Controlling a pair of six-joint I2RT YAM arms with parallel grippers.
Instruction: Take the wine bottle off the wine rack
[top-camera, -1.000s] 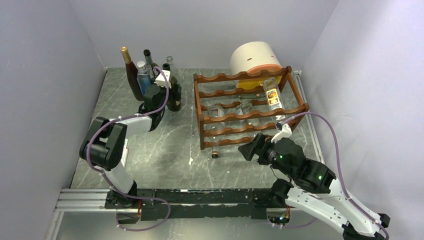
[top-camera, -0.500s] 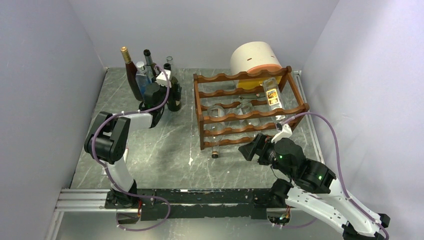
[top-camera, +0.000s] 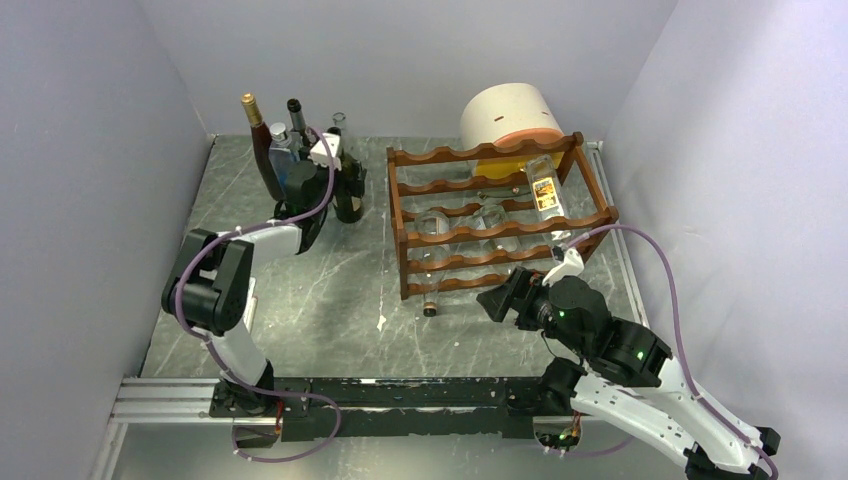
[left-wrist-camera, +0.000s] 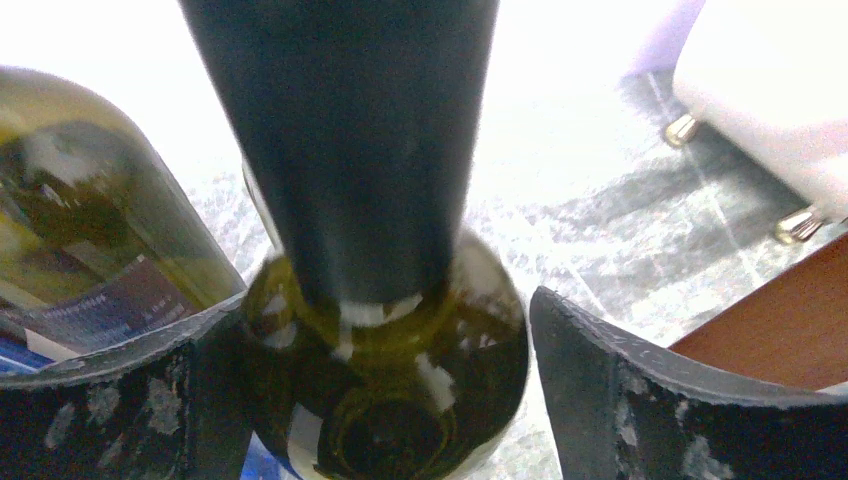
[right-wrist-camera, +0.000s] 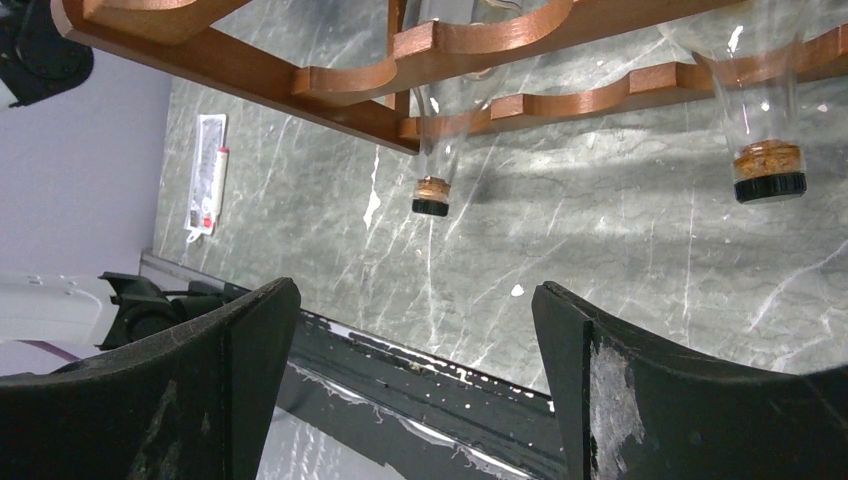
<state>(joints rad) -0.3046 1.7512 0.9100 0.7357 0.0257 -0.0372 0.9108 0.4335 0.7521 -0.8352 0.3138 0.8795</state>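
Left gripper (left-wrist-camera: 385, 335): the fingers are spread wide and straddle the body of a green bottle (left-wrist-camera: 340, 150). A gap shows between the right finger and the glass. The left finger sits close to the shoulder, but I cannot tell if it touches. I read this as released, not gripping. The green bottle stands upright on the table (top-camera: 330, 290), left of the rack (top-camera: 450, 153) and apart from it, beside other upright bottles (top-camera: 262, 140).

Right gripper (right-wrist-camera: 412, 295): spread wide, nothing between the fingers, high above the table in front of the rack. Clear bottles (right-wrist-camera: 432, 170) lie in the tiers with their necks poking out past the front rail. A labelled bottle (top-camera: 545, 187) lies at the rack's upper right.

Judgement: the green bottle is off the rack. The clear bottles are nearest my right arm.

Handling: glass is rigid and smooth, so likely slippery in hard fingers, and it may break if knocked on wood or stone. The clear bottles look empty, so probably light. I would hold one at the neck just behind the cap, where it is narrow and free of the rail, and draw it straight out along its cradle.
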